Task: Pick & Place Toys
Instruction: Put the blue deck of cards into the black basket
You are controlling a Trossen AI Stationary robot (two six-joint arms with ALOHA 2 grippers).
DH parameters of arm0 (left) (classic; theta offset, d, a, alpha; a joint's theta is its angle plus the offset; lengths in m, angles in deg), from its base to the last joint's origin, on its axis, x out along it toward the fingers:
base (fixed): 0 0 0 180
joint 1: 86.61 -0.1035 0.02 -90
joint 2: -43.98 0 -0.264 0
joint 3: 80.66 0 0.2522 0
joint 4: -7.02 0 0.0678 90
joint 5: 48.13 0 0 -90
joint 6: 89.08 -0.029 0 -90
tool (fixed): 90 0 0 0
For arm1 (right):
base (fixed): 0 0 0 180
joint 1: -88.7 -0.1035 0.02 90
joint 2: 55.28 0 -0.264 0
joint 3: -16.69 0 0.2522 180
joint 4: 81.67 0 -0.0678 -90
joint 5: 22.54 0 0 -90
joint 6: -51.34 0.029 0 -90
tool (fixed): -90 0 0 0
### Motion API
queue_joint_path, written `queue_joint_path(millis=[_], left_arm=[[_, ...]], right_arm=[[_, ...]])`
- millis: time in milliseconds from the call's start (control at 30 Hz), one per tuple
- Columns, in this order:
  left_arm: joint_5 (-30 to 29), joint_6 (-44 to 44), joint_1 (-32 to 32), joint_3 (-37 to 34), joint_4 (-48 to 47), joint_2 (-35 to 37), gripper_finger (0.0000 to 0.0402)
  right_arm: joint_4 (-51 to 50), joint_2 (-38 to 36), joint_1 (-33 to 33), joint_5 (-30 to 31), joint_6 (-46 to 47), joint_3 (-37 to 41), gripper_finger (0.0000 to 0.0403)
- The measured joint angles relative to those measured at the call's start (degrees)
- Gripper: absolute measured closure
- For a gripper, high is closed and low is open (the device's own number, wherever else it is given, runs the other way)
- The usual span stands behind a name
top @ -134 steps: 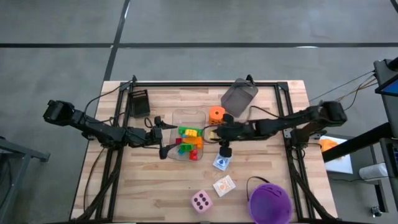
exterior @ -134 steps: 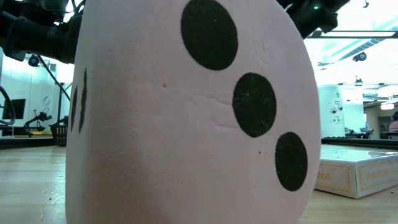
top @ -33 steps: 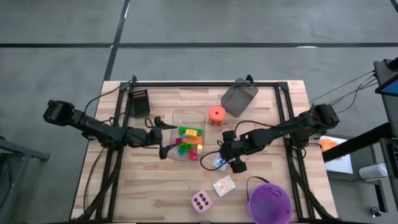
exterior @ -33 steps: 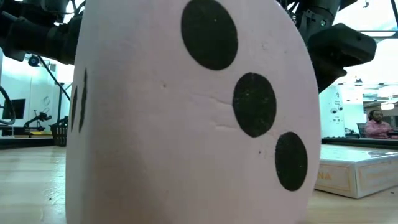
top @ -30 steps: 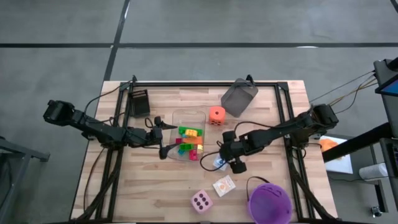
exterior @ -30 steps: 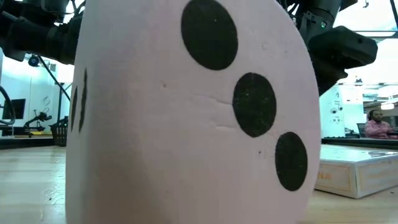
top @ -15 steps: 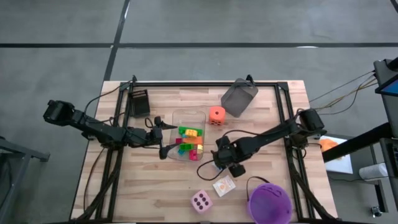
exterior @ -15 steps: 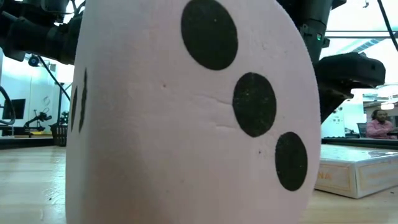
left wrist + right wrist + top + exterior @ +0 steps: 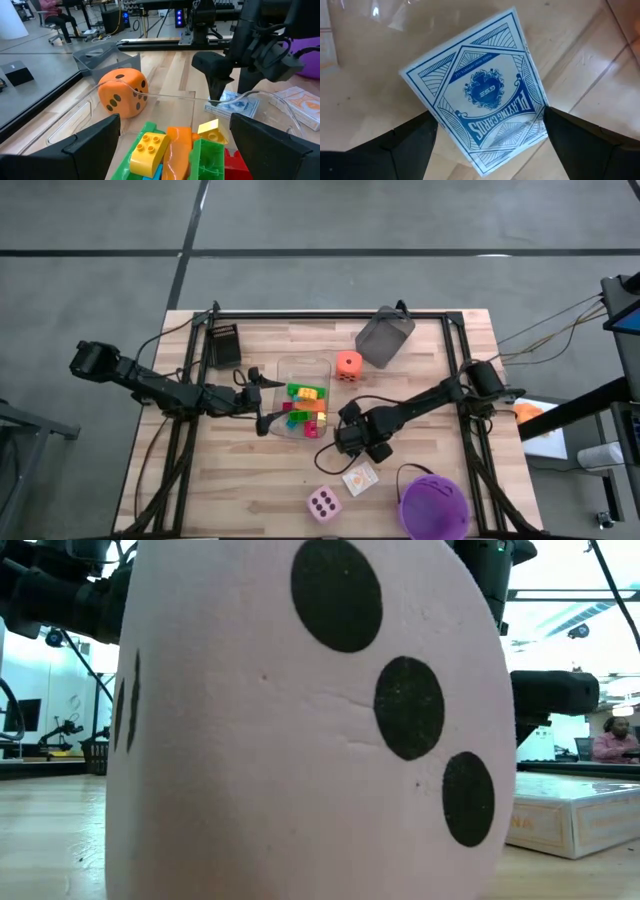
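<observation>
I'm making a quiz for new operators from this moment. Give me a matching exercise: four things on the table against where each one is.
Things:
1. orange die
2. pink die
3. blue card deck
4. yellow brick

Places:
A. in the clear tray
B. beside the grey bin
C. under the right hand
D. near the purple bucket

Pairs: 1-B, 2-D, 3-C, 4-A

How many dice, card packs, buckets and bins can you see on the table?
Dice: 2, an orange die and a pink die
Card packs: 2, a blue card pack and an orange card pack
Buckets: 1, a purple bucket
Bins: 2, a grey bin and a small black bin
Total: 7
</observation>
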Motion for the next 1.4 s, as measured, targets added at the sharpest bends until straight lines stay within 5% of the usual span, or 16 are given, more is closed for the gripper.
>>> queue_joint_path(millis=[533,967,1400], left_arm=[[0.0,0.0,0.0,0.0,-0.3,0.0,0.0025],[0.0,0.1,0.0,0.0,-0.2,0.0,0.0025],[0.0,0.2,0.0,0.0,-0.2,0.0,0.0025]], right_arm=[[1.3,0.7,0.0,5.1,-3.8,-0.9,0.0045],[-1.4,-2.9,-0.5,2.1,12.1,-0.8,0.0045],[2.8,-3.5,-0.8,3.8,-5.0,-0.8,0.0045]])
